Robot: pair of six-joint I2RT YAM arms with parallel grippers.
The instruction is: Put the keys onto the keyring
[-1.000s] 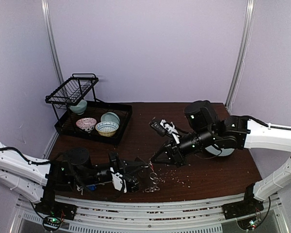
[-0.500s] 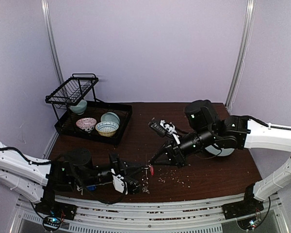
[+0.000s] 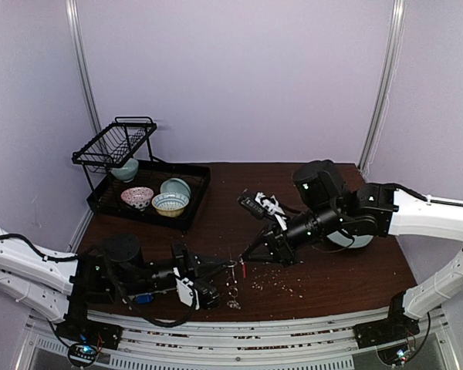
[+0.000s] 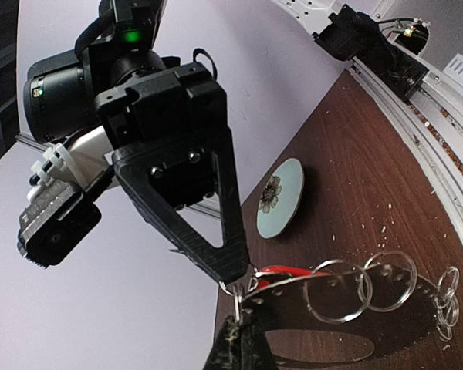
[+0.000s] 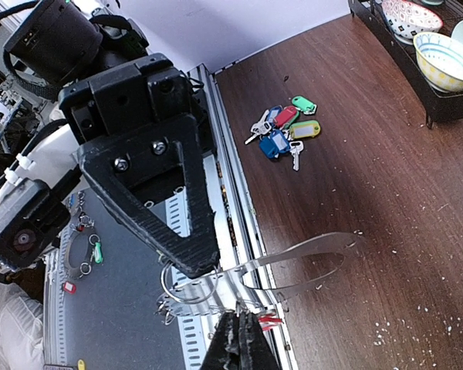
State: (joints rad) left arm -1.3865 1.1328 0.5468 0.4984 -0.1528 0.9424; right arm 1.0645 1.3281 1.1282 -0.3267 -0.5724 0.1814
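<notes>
Hovering near table's front edge — L gripper clenched on keyring, R gripper on red-tagged key.

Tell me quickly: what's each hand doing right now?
Left hand: closed, gripping the keyring.
Right hand: closed, gripping the red-tagged key at the keyring.

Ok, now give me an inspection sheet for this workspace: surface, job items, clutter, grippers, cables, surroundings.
Surface: dark wooden table, pale crumbs scattered.
Job's things: keyring held by left gripper; tagged keys piled on the table; red-tagged key at the ring.
Clutter: dish rack with bowls; pale plate.
Grippers: left gripper shut on keyring; right gripper shut on red-tagged key.
Cables: black cable along left arm.
Surroundings: lilac walls; metal frame rails; grey area with more tags and cloth beyond the table's front edge.
</notes>
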